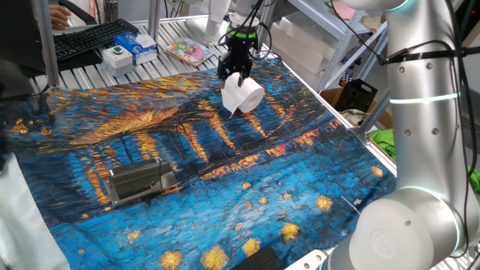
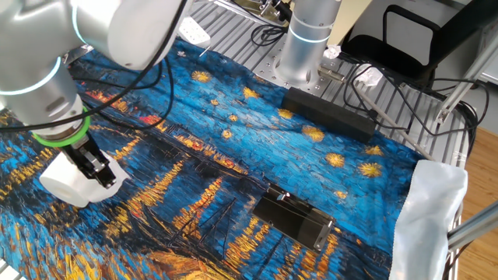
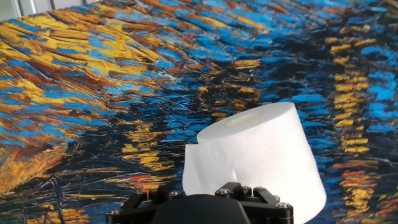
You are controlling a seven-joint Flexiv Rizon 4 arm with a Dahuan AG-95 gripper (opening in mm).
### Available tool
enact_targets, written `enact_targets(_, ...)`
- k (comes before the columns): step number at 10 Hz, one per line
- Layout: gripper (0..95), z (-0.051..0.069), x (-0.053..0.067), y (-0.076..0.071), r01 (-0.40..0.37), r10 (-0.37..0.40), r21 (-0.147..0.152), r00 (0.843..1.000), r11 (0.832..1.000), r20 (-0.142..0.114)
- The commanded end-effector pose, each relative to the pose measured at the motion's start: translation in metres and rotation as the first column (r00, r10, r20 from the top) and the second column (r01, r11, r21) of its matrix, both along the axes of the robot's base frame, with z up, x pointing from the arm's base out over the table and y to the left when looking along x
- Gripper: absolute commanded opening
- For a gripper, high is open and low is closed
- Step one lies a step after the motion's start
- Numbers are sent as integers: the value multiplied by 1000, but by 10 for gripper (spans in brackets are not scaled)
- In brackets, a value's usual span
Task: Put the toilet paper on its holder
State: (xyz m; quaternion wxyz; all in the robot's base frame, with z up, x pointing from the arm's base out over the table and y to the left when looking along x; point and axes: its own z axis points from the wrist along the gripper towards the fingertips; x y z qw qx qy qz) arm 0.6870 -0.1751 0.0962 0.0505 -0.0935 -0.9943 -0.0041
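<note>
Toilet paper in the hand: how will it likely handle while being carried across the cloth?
The toilet paper looks soft, so the hand probably dents it rather than slipping. It is likely light for its bulk. A loose sheet hangs off and may flap or snag. If set down on its side, it could roll.

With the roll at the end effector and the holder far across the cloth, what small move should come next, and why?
Probably a short lift straight up. The end effector appears to grip the toilet paper, which hangs low over the painted cloth with a loose sheet trailing. The holder lies well apart from it, so clearance seems wise before carrying the roll across.
</note>
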Motion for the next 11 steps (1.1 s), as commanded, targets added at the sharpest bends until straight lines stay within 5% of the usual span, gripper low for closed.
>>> enact_targets(1, 570, 2, -4, 1, 2, -2, 1, 1000, 1000, 6)
enact_targets(8, 570, 7, -4, 0, -8, 8, -9, 1000, 1000, 9)
enact_targets(11, 570, 7, -4, 0, -44, 45, -43, 999, 998, 6)
